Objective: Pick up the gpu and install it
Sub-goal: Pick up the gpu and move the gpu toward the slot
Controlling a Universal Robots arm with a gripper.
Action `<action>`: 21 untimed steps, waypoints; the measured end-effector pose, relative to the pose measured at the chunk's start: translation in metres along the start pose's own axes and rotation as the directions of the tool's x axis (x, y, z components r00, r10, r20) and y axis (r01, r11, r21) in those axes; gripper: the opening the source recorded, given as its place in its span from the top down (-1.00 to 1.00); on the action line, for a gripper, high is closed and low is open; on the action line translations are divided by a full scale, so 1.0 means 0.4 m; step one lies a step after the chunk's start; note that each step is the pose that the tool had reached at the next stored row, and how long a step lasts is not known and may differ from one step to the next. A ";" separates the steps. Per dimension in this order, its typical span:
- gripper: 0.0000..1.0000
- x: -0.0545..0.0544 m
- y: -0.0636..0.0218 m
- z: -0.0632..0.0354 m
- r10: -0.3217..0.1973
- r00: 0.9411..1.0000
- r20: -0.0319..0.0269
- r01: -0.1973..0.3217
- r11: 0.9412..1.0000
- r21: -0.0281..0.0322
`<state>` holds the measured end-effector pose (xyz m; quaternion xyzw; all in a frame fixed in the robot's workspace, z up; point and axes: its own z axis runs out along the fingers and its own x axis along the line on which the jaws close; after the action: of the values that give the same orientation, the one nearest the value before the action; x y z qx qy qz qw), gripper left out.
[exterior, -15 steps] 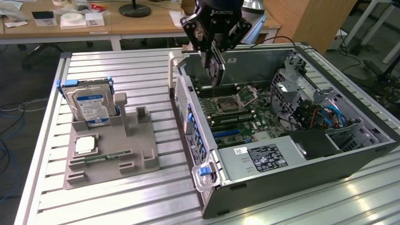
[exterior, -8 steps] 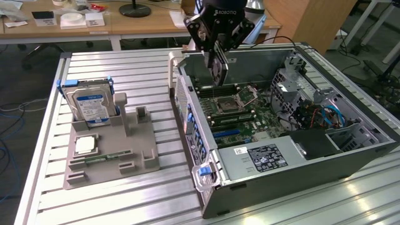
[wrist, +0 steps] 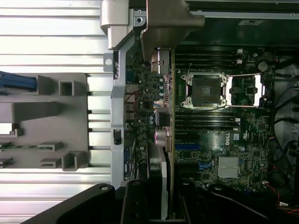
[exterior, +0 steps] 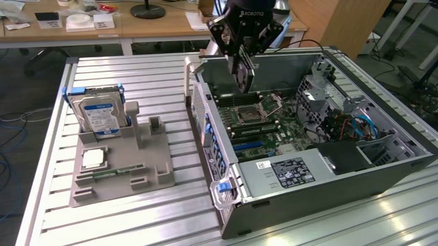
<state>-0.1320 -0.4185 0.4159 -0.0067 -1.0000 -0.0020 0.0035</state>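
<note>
The gpu (exterior: 246, 79) hangs edge-on as a dark thin blade, with my gripper (exterior: 241, 60) shut on its upper edge. It is held over the rear part of the open computer case (exterior: 383, 171), high above the motherboard (exterior: 260, 120). In the wrist view the gpu (wrist: 164, 140) runs as a narrow strip with small components on its side and a grey metal bracket (wrist: 166, 25) at the far end, clamped between my gripper's (wrist: 161, 193) black fingers (wrist: 135, 200). It lies beside the CPU socket (wrist: 205, 91), over the board's edge near the case's rear wall.
A grey holder (exterior: 116, 164) on the slatted table at the exterior view's left carries a hard drive (exterior: 99, 115), a small square chip (exterior: 94, 158) and a narrow green stick (exterior: 120, 170). A power supply (exterior: 287, 174) and drive cage (exterior: 329, 97) crowd the case.
</note>
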 end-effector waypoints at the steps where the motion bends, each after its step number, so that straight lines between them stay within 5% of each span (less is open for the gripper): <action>1: 0.44 -0.002 0.000 0.000 0.000 1.000 0.000 0.000 1.000 0.000; 21: 0.44 -0.048 0.001 0.000 0.000 1.000 0.000 0.000 1.000 0.000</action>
<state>-0.1127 -0.4185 0.4159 -0.0068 -1.0000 -0.0021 0.0035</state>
